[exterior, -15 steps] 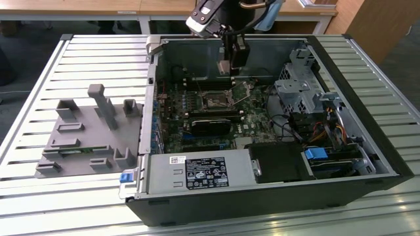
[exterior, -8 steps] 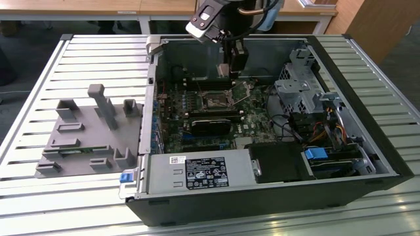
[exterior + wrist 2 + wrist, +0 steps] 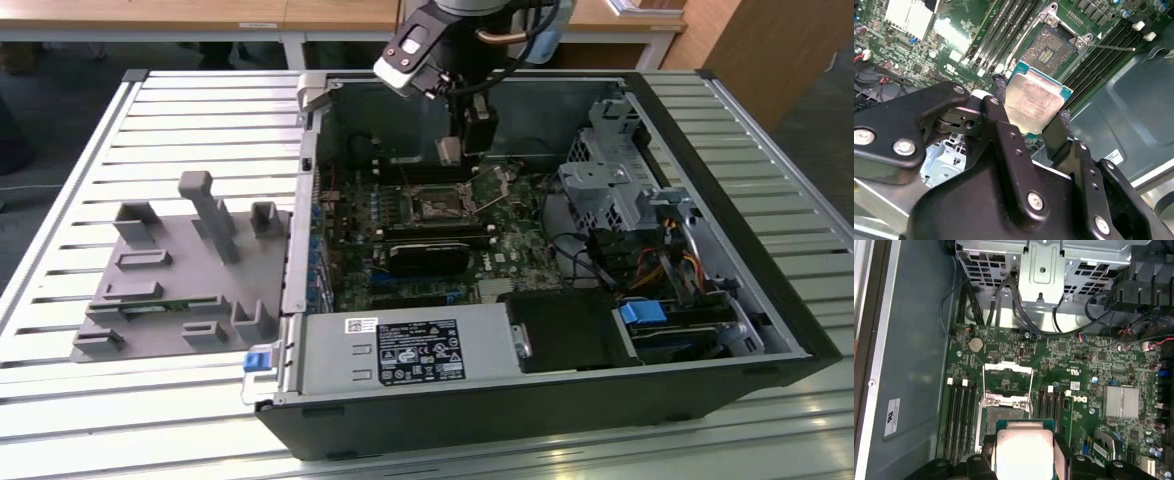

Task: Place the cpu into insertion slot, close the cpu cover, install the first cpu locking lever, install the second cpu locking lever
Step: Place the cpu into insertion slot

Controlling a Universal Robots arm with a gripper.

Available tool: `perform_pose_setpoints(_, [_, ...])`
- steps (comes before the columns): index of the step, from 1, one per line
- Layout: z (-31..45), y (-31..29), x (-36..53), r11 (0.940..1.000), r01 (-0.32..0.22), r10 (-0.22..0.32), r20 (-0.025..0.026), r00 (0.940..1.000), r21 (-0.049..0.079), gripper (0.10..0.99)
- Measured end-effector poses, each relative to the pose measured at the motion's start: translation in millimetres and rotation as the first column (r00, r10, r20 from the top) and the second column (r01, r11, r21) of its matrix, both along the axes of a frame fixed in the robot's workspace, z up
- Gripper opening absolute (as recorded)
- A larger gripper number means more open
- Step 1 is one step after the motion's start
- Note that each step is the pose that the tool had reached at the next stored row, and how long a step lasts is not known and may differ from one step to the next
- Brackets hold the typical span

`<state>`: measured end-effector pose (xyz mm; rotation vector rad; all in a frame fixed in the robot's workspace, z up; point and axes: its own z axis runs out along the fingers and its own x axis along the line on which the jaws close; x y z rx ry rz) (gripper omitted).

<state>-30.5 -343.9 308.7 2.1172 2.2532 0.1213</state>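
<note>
cpu (image 3: 1036, 97): flat square chip with a dull silver-tan metal face, slightly scuffed, on a teal-green base that shows as a thin border. It is pinched by opposite edges in the pincer (image 3: 1031, 105), whose black fingers (image 3: 1056, 132) press against the chip on both sides. In the exterior view the pincer (image 3: 454, 150) hangs inside the case with the cpu (image 3: 450, 152) clear of the board. In the first wrist view the cpu (image 3: 1024, 455) sits just short of the insertion slot (image 3: 1004, 412) and is not seated in it.

The insertion slot (image 3: 1054, 47) is a square socket with a dark, finely pitted centre and a silver rim, with nothing in it. The cpu cover (image 3: 1007, 369), a thin silver frame with a square window, is swung open off the socket. A thin wire locking lever (image 3: 1111, 47) juts out beside the socket, unlatched.

The computer case (image 3: 534, 400), black sheet metal, lies open on a slatted metal bench (image 3: 80, 400). It holds the green motherboard (image 3: 1079, 365), long black memory slots (image 3: 961, 415), a finned silver heat sink (image 3: 1123, 402), a perforated drive cage (image 3: 1044, 270) and loose cables. A grey moulded fixture (image 3: 187, 270) rests on the bench, to the exterior view's left of the case.
</note>
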Motion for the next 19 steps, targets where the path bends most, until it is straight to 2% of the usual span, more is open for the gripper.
perform_pose_setpoints(4, [-7.5,2.5,0.0,0.9996,0.028,-0.028,-0.0009,0.9996,0.000,0.541])
perform_pose_setpoints(11, [-20.0,6.5,-2.0,0.9996,0.030,-0.030,-0.0011,0.9996,0.000,0.541])
perform_pose_setpoints(19, [-34.6,15.3,-5.6,0.9991,0.043,-0.043,-0.0013,0.9991,-0.001,0.541])
